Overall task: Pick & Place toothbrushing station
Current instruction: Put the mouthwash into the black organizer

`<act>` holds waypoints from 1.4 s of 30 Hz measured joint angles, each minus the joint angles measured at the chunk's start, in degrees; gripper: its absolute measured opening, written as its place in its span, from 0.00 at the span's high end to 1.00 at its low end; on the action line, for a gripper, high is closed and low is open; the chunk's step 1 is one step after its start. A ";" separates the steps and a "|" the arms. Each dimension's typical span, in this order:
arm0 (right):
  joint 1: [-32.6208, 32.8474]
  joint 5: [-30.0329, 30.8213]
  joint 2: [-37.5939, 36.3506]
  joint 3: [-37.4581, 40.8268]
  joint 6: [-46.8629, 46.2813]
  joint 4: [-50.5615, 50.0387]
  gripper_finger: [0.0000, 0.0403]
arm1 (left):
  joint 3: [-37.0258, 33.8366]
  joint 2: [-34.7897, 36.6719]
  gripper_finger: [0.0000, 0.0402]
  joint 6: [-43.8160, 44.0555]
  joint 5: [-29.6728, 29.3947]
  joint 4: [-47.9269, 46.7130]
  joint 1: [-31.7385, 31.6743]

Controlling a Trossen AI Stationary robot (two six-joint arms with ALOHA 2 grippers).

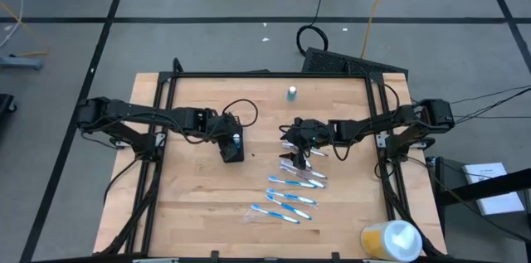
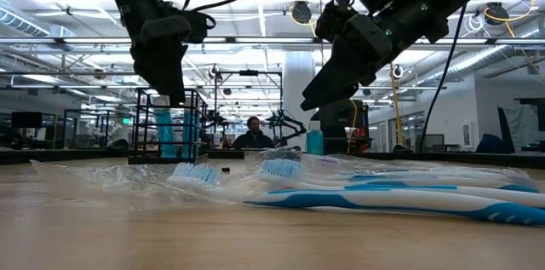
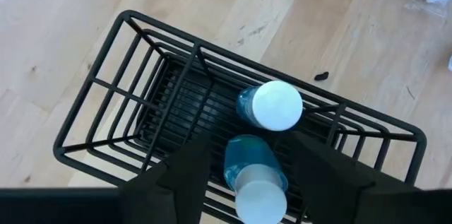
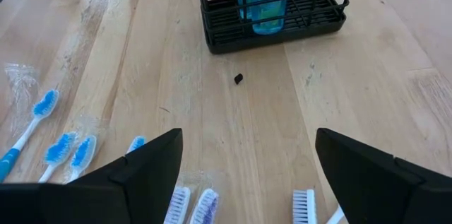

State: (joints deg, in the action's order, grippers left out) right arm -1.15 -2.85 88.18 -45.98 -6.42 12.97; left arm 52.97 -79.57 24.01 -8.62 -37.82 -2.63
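left gripper (image 3: 244,181) fingers are getting cut off by the wrist pic's edge, tips hiding part of the black wire mesh holder (image 3: 134,90) & the lower blue tube w/ white cap (image 3: 254,174). in the low view both arm tops are running out of frame. the small black speck (image 4: 238,78) on the wood is too small to identify. several blue-and-white toothbrushes (image 4: 32,128) are being cropped, handles out of frame.

I see a yellow-and-white round container (image 1: 392,239) lying at the counter's (image 1: 191,205) near right corner. A small black speck (image 4: 239,78) sits on the wood. A person (image 2: 252,134) sits in the room beyond.
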 joint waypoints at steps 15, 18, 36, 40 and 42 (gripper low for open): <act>-0.72 0.18 -1.02 -0.01 -2.55 -5.11 0.22 | 7.95 3.63 0.53 -6.10 -1.16 -3.13 0.04; -1.81 4.64 -2.27 -0.14 -4.24 -9.95 0.22 | 7.97 6.03 0.54 -8.06 -6.76 -2.33 0.02; -18.06 23.73 -2.54 10.47 -2.06 4.29 0.22 | -2.84 19.50 0.57 -13.43 -9.27 10.39 -12.23; -25.34 13.60 0.68 10.55 0.36 10.37 0.22 | -2.95 18.90 0.57 -16.25 -9.43 11.88 -14.42; -28.37 9.55 3.21 10.45 1.37 13.56 0.22 | -3.03 18.52 0.57 -17.36 -9.32 12.35 -15.48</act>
State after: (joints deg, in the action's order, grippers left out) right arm -29.52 6.70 91.39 -35.53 -5.04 26.54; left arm 49.94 -61.05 6.65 -17.94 -25.47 -18.11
